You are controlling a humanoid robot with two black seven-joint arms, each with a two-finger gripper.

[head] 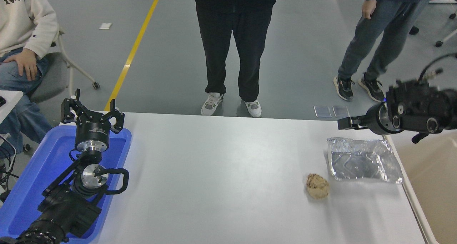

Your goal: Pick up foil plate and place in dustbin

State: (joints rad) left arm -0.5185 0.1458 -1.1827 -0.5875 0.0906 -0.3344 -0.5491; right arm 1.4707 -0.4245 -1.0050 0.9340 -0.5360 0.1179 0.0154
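Observation:
The foil plate (362, 160) lies flat on the white table near its right edge, shiny and crinkled, with nothing holding it. Just right of it stands the beige dustbin (430, 172), partly cut off by the picture's edge. My right gripper (348, 123) hovers above the plate's far edge, pointing left and seen edge-on, apart from the foil. Its arm reaches in over the dustbin's far side. My left gripper (92, 110) is parked open over the blue tray at the lower left.
A crumpled brown paper ball (317, 186) sits just left of the foil plate's near corner. The blue tray (35, 172) takes up the table's left end. One person stands at the far edge (235, 40), another at the top right (378, 40), and one sits at the top left (21, 30).

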